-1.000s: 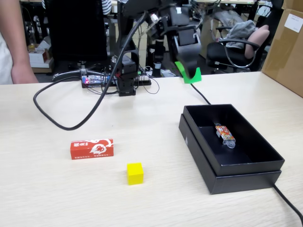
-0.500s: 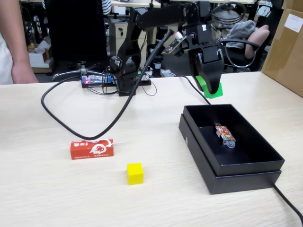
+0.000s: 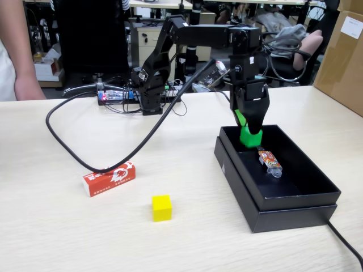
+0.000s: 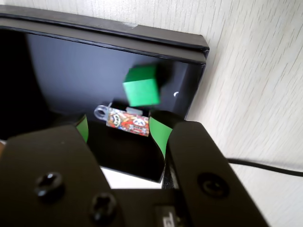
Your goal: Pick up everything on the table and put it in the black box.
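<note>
My gripper (image 3: 250, 123) hangs over the far left part of the black box (image 3: 283, 217), jaws open, green pads apart. The small green cube (image 3: 250, 138) is just under the fingertips inside the box. In the wrist view the gripper (image 4: 118, 126) holds nothing and the green cube (image 4: 141, 86) is blurred and free over the black box (image 4: 118, 39) floor. The red carton (image 3: 109, 178) lies tilted on the pale table (image 3: 68, 238) at the left. The yellow cube (image 3: 161, 207) sits in front of it.
An orange-patterned packet (image 3: 269, 160) lies in the box, seen too as the packet (image 4: 128, 121) in the wrist view. A thick black cable (image 3: 74, 153) loops across the table to the red carton. A brown carton (image 3: 343, 56) stands at the right edge; a person (image 3: 14, 51) stands at the left.
The arm swung from the back of the table to over the box and lowered. The green cube left the jaws. The cable dragged forward and the red carton tilted.
</note>
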Motion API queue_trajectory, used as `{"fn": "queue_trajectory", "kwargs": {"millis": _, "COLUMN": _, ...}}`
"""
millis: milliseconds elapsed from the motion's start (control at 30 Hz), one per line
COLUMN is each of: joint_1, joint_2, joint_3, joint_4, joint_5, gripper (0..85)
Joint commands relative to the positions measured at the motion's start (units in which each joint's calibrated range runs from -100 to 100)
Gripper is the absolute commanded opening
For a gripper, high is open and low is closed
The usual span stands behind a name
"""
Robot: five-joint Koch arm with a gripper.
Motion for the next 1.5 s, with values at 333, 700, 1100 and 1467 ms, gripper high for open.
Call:
{"fn": "queue_trajectory", "kwargs": {"millis": 333, "joint_1": -4.3, "joint_2": -21.5, "joint_3": -2.1, "joint_4": 0.0, "joint_5": -1.4, "gripper": 36.4}}
{"fn": "queue_trajectory", "kwargs": {"millis": 700, "joint_1": -17.4, "joint_2": -24.1, "joint_3": -17.2, "joint_4": 0.1, "joint_5": -10.2, "gripper": 46.5}}
{"fn": "queue_trajectory", "kwargs": {"millis": 1100, "joint_1": -30.1, "joint_2": -16.1, "joint_3": -20.9, "joint_4": 2.4, "joint_5": -20.2, "gripper": 47.1}}
{"fn": "queue_trajectory", "kwargs": {"millis": 1467, "joint_1": -31.7, "joint_2": 14.3, "joint_3": 3.5, "joint_4": 1.6, "joint_5": -21.0, "gripper": 46.8}}
